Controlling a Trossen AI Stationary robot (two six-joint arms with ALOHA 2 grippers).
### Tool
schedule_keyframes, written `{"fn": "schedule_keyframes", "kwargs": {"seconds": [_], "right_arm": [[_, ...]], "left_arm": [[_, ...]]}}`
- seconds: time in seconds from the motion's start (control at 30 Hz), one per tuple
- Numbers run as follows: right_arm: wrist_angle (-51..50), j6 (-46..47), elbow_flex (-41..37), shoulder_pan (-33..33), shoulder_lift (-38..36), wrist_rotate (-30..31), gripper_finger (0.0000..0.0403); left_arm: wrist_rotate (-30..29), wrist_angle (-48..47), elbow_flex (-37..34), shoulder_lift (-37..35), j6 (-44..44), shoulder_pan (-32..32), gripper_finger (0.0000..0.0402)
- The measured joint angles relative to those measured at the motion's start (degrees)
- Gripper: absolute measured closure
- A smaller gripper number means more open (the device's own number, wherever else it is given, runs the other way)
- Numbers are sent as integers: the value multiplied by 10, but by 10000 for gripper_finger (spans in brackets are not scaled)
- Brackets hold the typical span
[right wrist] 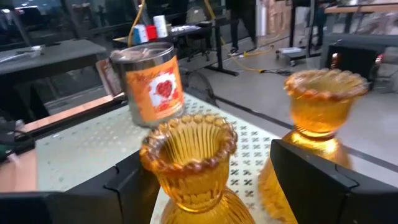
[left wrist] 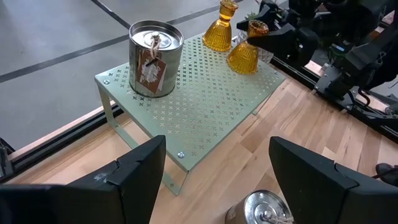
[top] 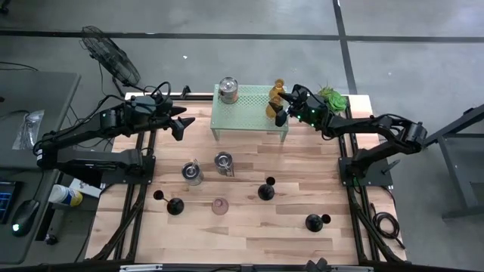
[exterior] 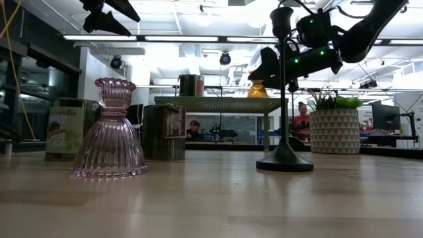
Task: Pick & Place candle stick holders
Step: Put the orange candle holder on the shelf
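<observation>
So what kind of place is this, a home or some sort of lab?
Probably a robotics lab or workshop: a pale butcher-block wooden table framed by black rails on a grey concrete floor, with long ceiling strip lights and desks with equipment behind.

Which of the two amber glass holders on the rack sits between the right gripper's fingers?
The amber holder nearer the silver tin; the right gripper straddles it with open fingers, while the other amber holder stands outside them.
</observation>
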Motion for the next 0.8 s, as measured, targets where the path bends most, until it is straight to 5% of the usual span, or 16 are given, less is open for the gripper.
{"fn": "schedule_keyframes", "kwargs": {"seconds": [0.8], "right_arm": [[-42,-15,1,0,-50,1,119]], "left_arm": [[0,0,0,0,0,0,119]]}}
